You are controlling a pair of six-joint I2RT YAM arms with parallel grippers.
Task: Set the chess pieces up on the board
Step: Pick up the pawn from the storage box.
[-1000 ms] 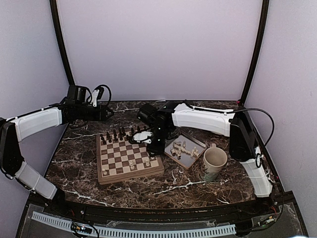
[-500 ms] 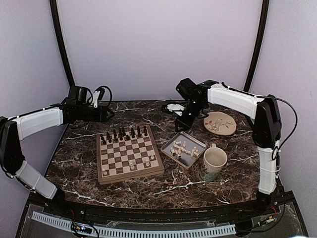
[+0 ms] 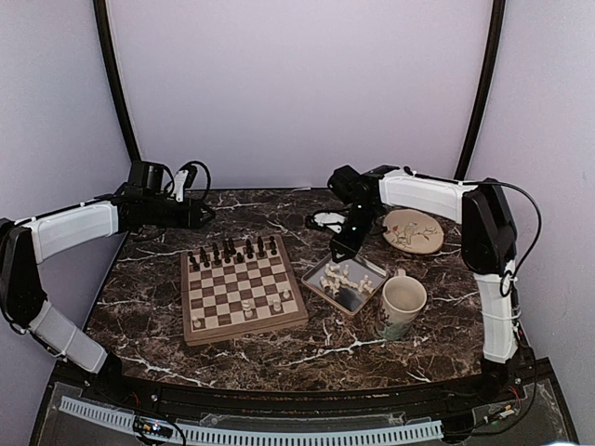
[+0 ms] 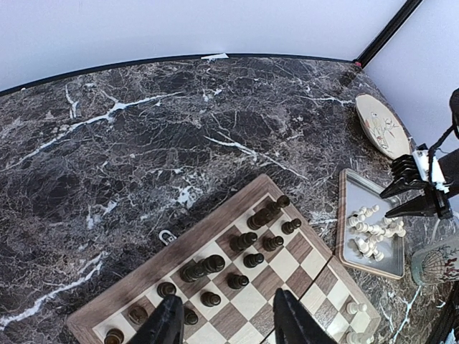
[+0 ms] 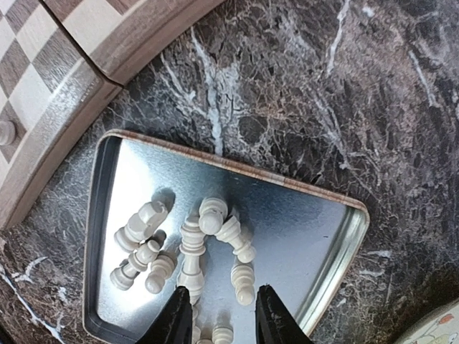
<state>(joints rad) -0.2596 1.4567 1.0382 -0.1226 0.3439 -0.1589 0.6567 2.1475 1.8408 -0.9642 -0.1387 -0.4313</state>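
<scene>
Near the front a mug (image 3: 402, 307) stands just beside the grey tray (image 5: 301, 215). Most white chess pieces (image 5: 193, 244) lie in this tray. A few stand on the board (image 3: 223, 302) at its left, w/ dark chessmen (image 4: 244, 240) on the far rows. The right pincer (image 5: 221, 315) hangs over the tray, released, nothing btw. its fingers. Farther back, the left pincer (image 4: 228, 324) hovers beyond the board, also released and empty.

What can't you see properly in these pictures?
- Right wrist view: the chess pieces lowest in the tray are cut off by the bottom edge and partly behind the right fingers.
- Left wrist view: the near part of the board runs off the bottom edge, behind the left fingers.
- Top view: the white men standing on the board are too small to name.
- Right wrist view: only a corner sliver of the plate shows.
</scene>
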